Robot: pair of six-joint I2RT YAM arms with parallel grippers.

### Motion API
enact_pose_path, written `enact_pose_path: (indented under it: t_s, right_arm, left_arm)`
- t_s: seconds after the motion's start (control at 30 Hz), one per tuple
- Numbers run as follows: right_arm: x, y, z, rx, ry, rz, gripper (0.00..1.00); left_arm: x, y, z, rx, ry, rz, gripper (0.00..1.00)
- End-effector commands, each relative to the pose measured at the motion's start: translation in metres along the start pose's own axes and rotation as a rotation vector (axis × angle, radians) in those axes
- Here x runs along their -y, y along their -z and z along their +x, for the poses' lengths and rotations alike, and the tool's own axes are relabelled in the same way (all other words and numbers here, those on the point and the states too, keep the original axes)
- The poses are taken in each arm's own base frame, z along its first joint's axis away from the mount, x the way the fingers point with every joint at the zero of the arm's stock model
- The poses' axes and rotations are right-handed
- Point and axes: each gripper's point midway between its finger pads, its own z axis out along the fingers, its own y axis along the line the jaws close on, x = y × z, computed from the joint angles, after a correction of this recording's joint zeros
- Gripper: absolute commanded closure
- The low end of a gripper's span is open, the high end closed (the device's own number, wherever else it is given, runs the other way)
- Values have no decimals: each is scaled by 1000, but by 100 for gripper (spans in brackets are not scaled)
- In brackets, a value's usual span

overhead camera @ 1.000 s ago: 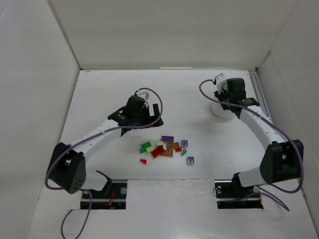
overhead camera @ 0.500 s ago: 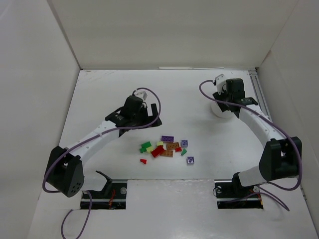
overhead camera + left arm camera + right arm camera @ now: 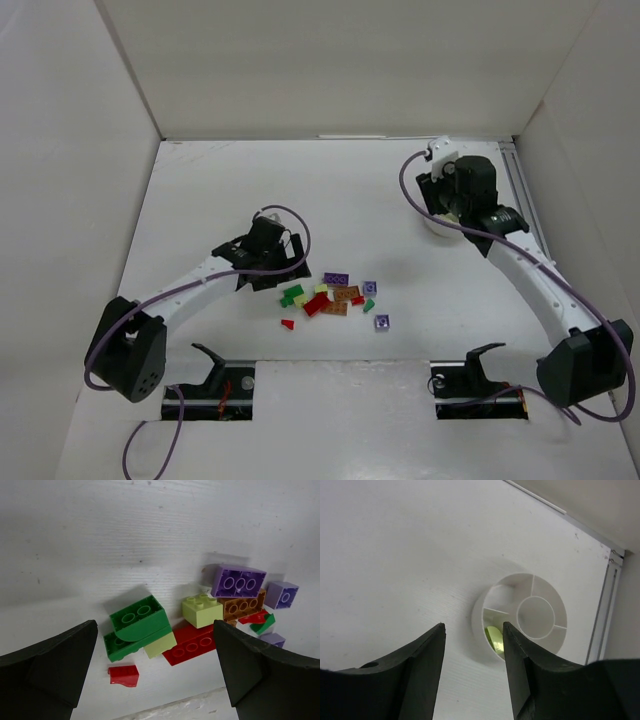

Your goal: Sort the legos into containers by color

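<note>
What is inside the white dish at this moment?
One pale yellow-green lego lies in the near outer compartment of the dish. The centre ring and the other compartments that show look empty. The jaw of the right gripper covers part of the near side.

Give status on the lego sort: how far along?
Early. Done: one yellow-green lego lies in a dish compartment; the other compartments in view look empty. In hand: nothing. The right gripper hangs open over the dish, and the left gripper is open over the pile. Left: the whole pile, with red, green, purple, orange and yellow-green pieces unsorted.
</note>
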Motion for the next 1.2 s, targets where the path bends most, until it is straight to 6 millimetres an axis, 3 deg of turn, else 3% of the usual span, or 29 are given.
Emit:
enact_pose_path:
  t_s: [0.0,0.07,0.17,0.2,0.23,0.27,0.37,0.47,0.87,1.13,1.17]
  right_arm:
    - [-33,3,-19,83,-25,-104,45]
    - [-55,4,-23,103,-8,-174,45]
    - [-108,0,-13,49,61,-316,48]
    - [-109,-1,-13,33,81,-275,48]
    - [-127,5,-17,41,101,-293,48]
    - [-135,5,-6,7,122,-298,48]
    - [-147,13,-4,4,122,-314,48]
    - [-153,20,-3,16,110,-359,47]
    - [-133,21,4,-15,60,-226,45]
    - [-128,19,14,-40,58,-187,44]
    - [-128,19,14,-40,58,-187,44]
  left_arm:
    - [-7,5,-4,50,81,-44,0]
    - [5,5,-2,69,59,-22,0]
    - [6,-1,0,54,68,-22,0]
    - [3,-3,-1,61,93,-39,0]
    - [3,-3,-2,68,106,-45,0]
    - [-3,-7,1,55,115,-76,0]
    - [-18,-12,9,40,145,-143,3]
    - [-21,-13,10,44,164,-157,4]
    - [-35,-20,36,-17,208,-267,17]
    - [-28,-26,36,4,237,-317,30]
    - [-26,-24,35,5,237,-316,36]
